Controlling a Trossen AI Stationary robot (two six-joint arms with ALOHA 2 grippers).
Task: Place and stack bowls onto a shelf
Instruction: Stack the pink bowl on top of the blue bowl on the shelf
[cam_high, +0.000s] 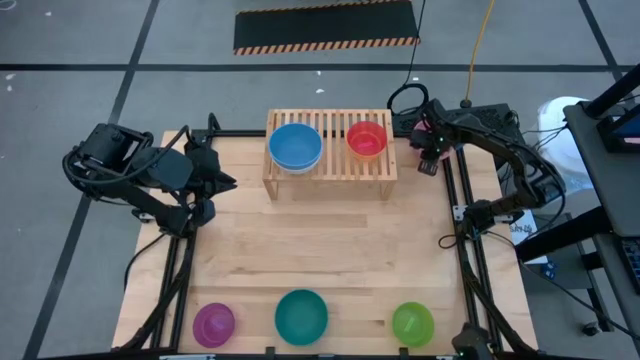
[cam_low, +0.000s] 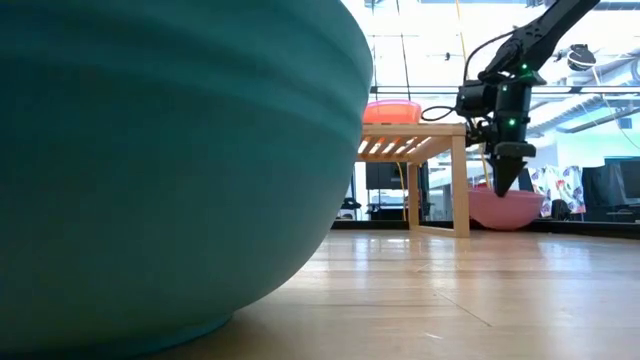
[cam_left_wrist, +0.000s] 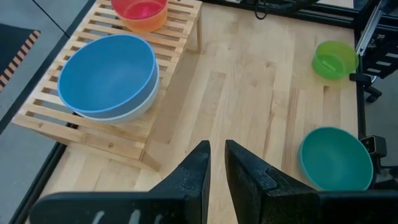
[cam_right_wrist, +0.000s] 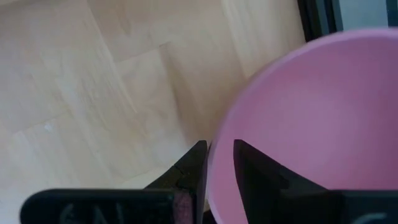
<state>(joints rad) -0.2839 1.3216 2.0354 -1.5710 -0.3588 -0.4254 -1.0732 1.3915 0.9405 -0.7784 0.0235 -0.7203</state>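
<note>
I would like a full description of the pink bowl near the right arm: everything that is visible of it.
The pink bowl is round, smooth and plain, apparently plastic, with a thin rim and an empty inside. It sits upright on the wooden table, beside the right end of the shelf. The right tool straddles its rim, one finger inside the bowl and one outside. In the low view its rounded wall shows behind the tool's tip. In the high view the arm hides part of it.

Shelf at twelve o'clock on the surface, bearing two stacks of bowls side by side; three bowls in a row at six o'clock.
</note>
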